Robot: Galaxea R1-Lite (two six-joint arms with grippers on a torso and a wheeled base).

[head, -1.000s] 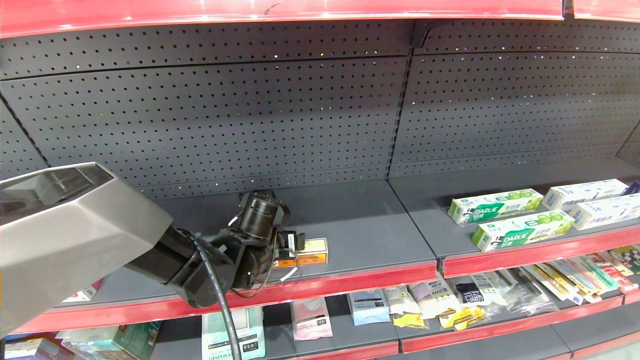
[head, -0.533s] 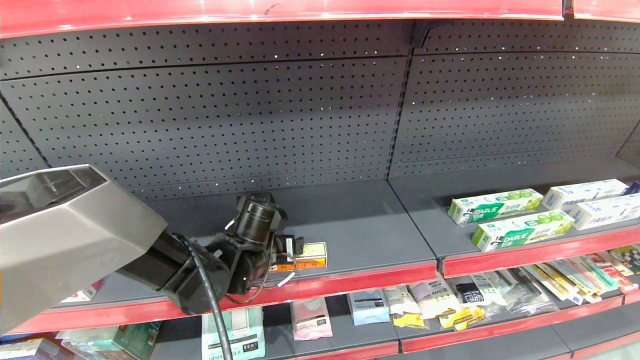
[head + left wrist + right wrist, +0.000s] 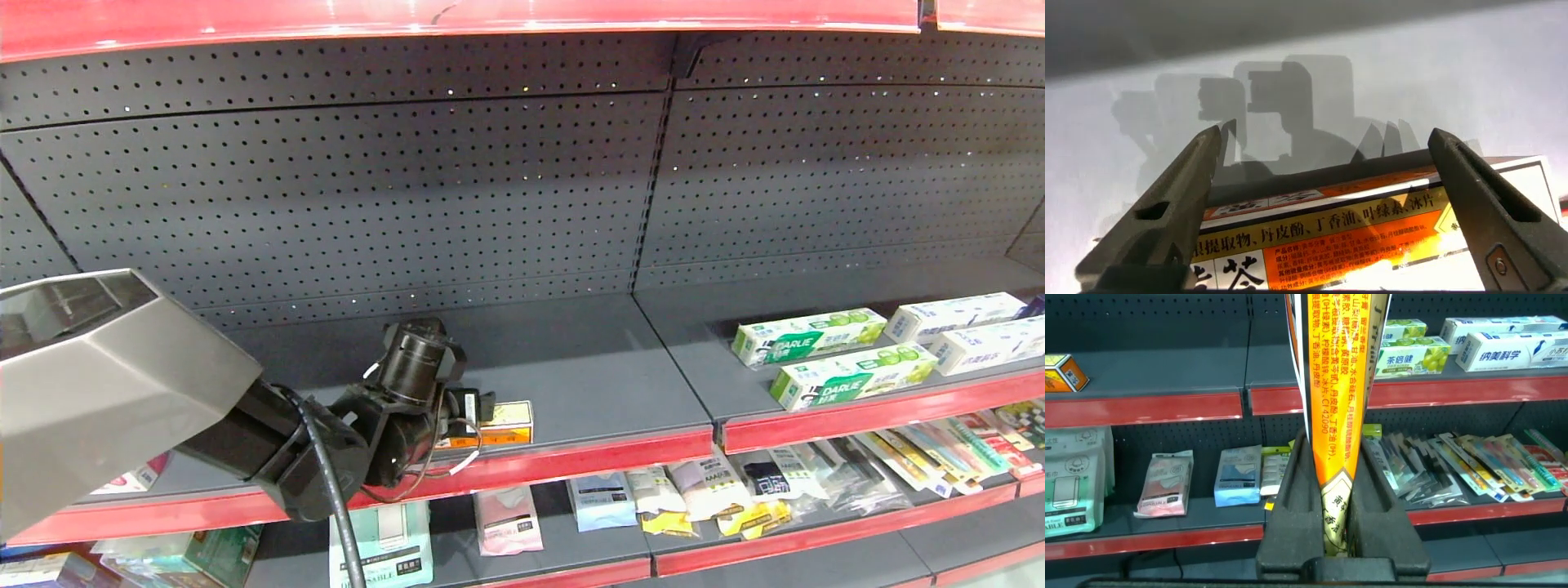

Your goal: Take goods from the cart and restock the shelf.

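1. The left gripper [image 3: 1327, 140] hangs low over the grey shelf board [image 3: 588, 367], close to the board's red front lip [image 3: 571, 456] and in its left section.
2. Its fingers [image 3: 1172, 216] are spread and released. The orange-and-yellow box [image 3: 510, 418] lies flat on the shelf board beneath them, printed face up.
3. In the left wrist view the box is longer than the gap and runs on past the fingers, which stand over its length. Whether either finger touches the cardboard cannot be told.
4. The box rests just behind the red lip, its long edge running along the lip, and the far part of the board behind it is bare grey metal.
5. The right gripper [image 3: 1335, 449] is clenched on a long orange carton [image 3: 1335, 376]. The carton stands upright between the two fingers, its lower end sunk between them and its upper length rising well past their tips.
6. That carton is held in front of the shelf board, off it and touching nothing there.
7. On the right section of the same shelf board lie two green toothpaste boxes [image 3: 808, 336], and beyond them white toothpaste boxes [image 3: 955, 314] — all flat, with their long sides roughly along the lip.
8. Below the shelf board, a lower tier holds flat packets [image 3: 506, 518] and more slim boxes [image 3: 922, 457] laid side by side.
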